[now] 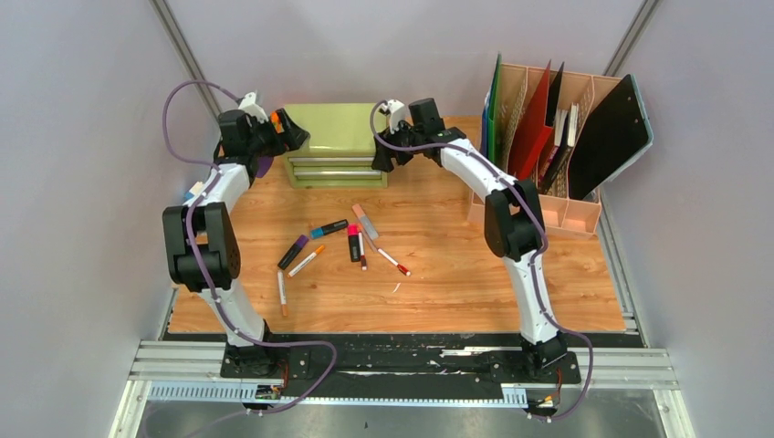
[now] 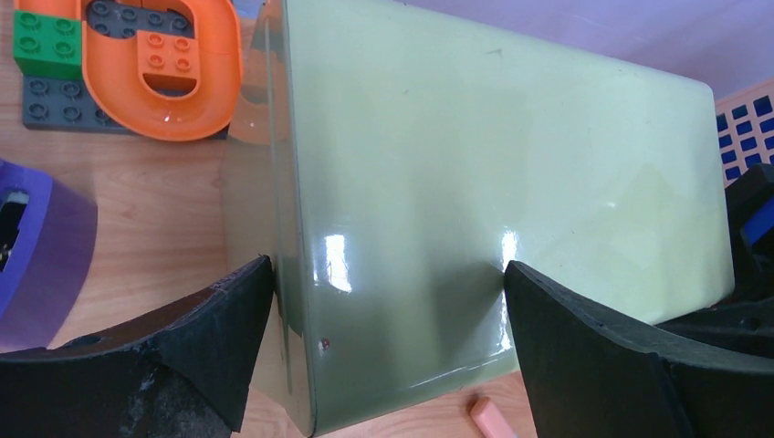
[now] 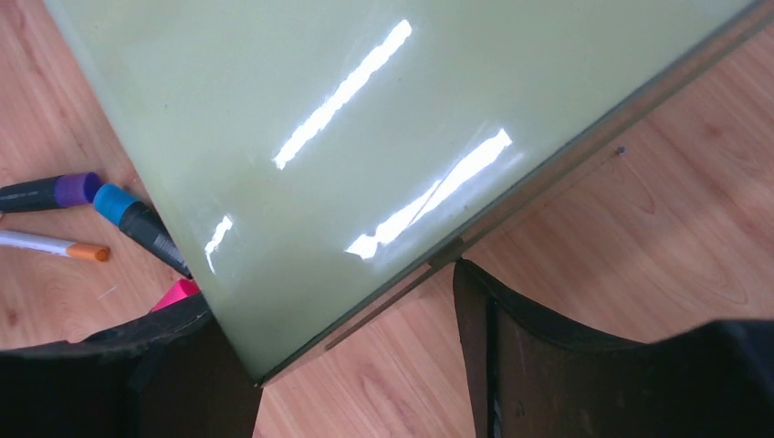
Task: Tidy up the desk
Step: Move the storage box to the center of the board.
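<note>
The desk [image 1: 456,274] is an orange-brown wood-grain top with a metal rail [image 1: 411,363] along its near edge. An olive-green drawer chest [image 1: 333,137] stands at the back centre. My left gripper [image 1: 290,133] is open over the chest's left corner; in the left wrist view it [image 2: 388,310] straddles the chest [image 2: 475,182]. My right gripper [image 1: 383,151] is at the chest's right front corner. In the right wrist view both fingers [image 3: 511,356] touch that corner of the chest [image 3: 301,137], one on each side.
Several markers and pens [image 1: 329,242] lie scattered mid-desk, some [image 3: 137,219] beside the chest's front. A pink file organizer [image 1: 561,137] with folders stands at the back right. Toy bricks with an orange track [image 2: 164,68] and a purple object [image 2: 46,255] lie left of the chest.
</note>
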`<state>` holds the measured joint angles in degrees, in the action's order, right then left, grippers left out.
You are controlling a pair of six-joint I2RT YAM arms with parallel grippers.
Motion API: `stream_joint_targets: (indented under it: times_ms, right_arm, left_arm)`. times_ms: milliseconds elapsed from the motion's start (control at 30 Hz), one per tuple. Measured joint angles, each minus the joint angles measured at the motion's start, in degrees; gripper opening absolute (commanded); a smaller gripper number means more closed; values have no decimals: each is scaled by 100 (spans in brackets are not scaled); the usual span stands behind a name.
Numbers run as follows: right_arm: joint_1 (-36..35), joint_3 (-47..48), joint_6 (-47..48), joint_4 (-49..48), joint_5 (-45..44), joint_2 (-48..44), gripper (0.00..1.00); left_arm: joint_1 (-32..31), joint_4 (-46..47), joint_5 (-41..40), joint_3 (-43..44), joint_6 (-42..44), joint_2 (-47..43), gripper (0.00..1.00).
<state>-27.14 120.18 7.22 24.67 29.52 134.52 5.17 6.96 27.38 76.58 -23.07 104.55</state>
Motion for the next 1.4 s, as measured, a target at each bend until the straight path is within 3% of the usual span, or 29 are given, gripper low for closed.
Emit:
stream_joint_targets:
  times_ms: [433,533,667,867,967,1133,1400]
  right_arm:
    - [83,-623,-133,280,166,-608,61]
    - [94,-774,-109,382,74,-767,67]
    - [94,-785,-101,608,-50,-870,84]
    - [116,-885,-20,791,-284,-1128,89]
    - [107,-1226,227,846,-352,-1696,89]
    - [79,-1488,271,866,-289,-2184,89]
    - [31,-2238,-297,756,553,-2863,85]
  left_arm:
    - [-398,-214,-579,-739,109,-785,100]
    - [-494,-264,-636,-885,107,-944,100]
    - [-614,-315,-675,-1062,109,-1130,100]
    - [-835,-601,-813,-1104,223,-1303,100]
    - [-946,-839,-953,-1038,472,-1388,100]
    - [-1180,-1499,-1303,-734,1801,-1648,100]
    - [-1296,-2177,-1786,697,2817,-1626,100]
